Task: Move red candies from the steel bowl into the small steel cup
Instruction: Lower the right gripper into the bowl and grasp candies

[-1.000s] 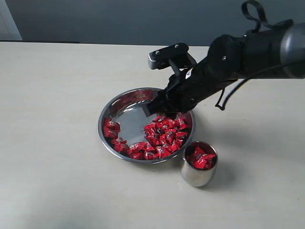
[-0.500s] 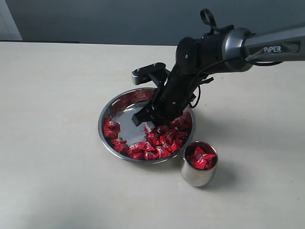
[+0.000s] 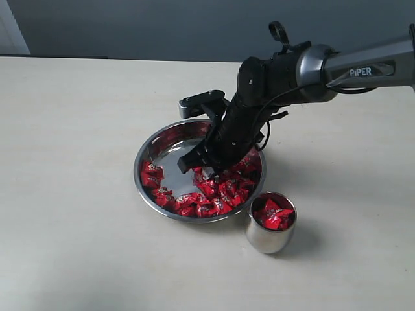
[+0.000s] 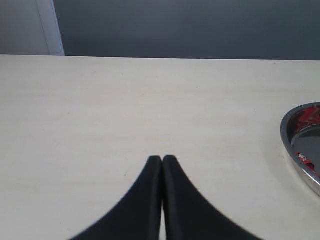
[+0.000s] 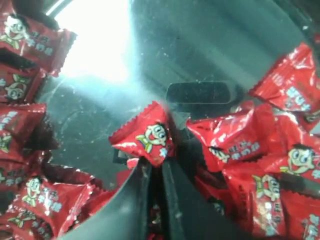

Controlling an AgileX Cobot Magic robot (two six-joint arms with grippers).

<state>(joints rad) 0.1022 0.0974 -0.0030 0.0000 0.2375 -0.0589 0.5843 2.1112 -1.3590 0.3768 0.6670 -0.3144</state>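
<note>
The right jaws pinch one red candy (image 5: 145,136); arm (image 3: 292,68) hides steel bowl (image 3: 146,161) centre

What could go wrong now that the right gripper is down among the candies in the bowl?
The right gripper seems to pinch only the edge of one red candy, so it may slip on lifting. The small steel cup already looks nearly full; another candy could roll off onto the table. The cup is narrow, so a drop may miss.
</note>
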